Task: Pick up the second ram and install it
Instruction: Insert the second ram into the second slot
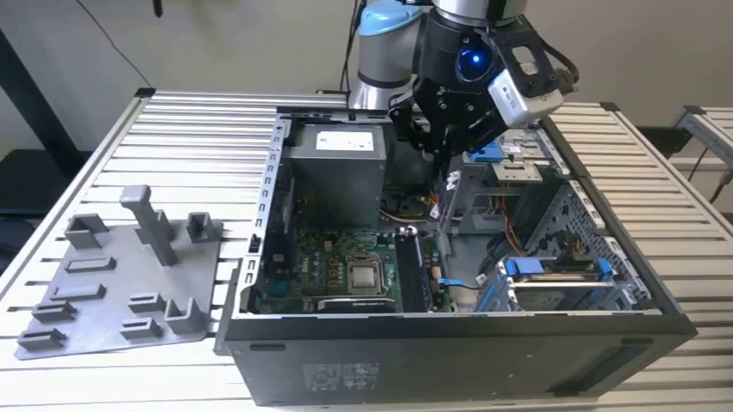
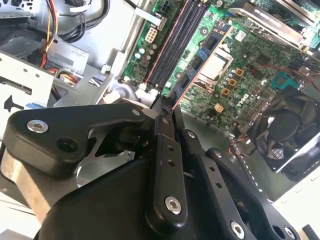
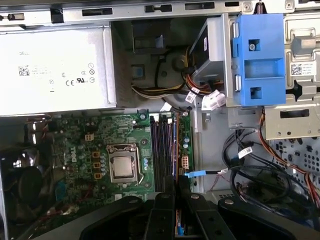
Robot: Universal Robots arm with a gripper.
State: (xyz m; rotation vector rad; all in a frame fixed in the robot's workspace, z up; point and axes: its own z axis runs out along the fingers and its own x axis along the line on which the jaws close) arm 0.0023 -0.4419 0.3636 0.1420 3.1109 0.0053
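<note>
The second ram (image 2: pixel 197 67) is pinched edge-on between the closed fingers of the gripper (image 2: pixel 167 107). It is held above the open computer case (image 1: pixel 458 352), over the long black slots (image 3: pixel 159 150) of the motherboard (image 3: pixel 75 145). The stick is judged light, stiff and fragile. It is best gripped on its flat faces near mid-length, with the contact edge left untouched.
</note>
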